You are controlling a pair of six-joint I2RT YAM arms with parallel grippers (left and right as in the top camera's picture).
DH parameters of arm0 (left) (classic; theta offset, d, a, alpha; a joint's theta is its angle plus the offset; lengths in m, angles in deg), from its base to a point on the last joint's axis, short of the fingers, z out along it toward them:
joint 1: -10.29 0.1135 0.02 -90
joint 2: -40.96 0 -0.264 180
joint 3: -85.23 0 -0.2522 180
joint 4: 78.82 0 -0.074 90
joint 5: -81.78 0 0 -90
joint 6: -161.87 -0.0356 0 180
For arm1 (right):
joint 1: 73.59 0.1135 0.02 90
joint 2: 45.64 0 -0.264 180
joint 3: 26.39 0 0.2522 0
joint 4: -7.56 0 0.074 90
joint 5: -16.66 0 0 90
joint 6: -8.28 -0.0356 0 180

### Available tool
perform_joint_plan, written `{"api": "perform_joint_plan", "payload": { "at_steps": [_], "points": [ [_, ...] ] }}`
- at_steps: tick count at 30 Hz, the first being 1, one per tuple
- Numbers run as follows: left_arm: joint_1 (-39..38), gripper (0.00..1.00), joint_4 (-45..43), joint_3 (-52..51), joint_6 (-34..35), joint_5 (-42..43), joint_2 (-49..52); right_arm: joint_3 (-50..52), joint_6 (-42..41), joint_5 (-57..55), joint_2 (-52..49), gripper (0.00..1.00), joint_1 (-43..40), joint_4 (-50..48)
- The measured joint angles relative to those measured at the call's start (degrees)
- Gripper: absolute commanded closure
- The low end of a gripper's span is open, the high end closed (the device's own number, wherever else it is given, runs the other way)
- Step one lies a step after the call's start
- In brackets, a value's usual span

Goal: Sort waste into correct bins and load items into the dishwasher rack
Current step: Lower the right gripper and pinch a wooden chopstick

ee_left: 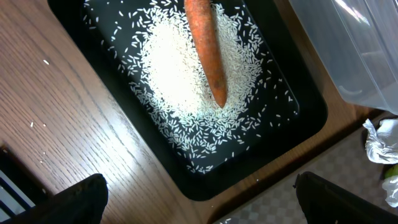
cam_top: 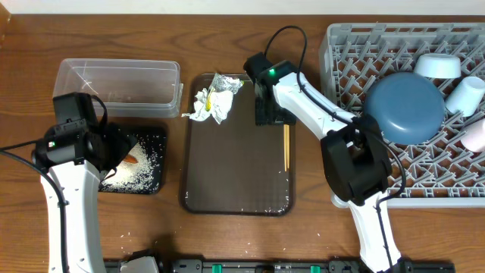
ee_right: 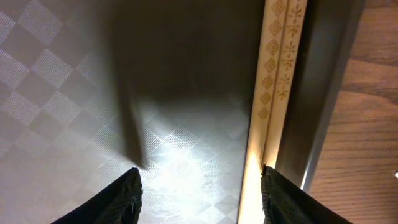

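Right gripper (ee_right: 200,179), jaws half apart and empty, may catch the wall of the brown tray (ee_right: 317,93) (chopsticks (ee_right: 273,93) hug it, beside one fingertip (ee_right: 292,199)) and miss them.

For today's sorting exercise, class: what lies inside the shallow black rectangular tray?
Inside the black tray: loose white rice grains with an orange carrot piece lying on them. Whatever is beneath the carrot is hidden.
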Motion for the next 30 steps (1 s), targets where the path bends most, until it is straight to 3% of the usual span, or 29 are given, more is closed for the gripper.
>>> {"api": "perform_joint_plan", "payload": {
  "at_steps": [30],
  "points": [
    [0.0,0.02,0.0,0.0,0.0,0.0,0.0,0.7,0.0,0.9,0.0,0.4,-0.3,-1.7]
  ]
}}
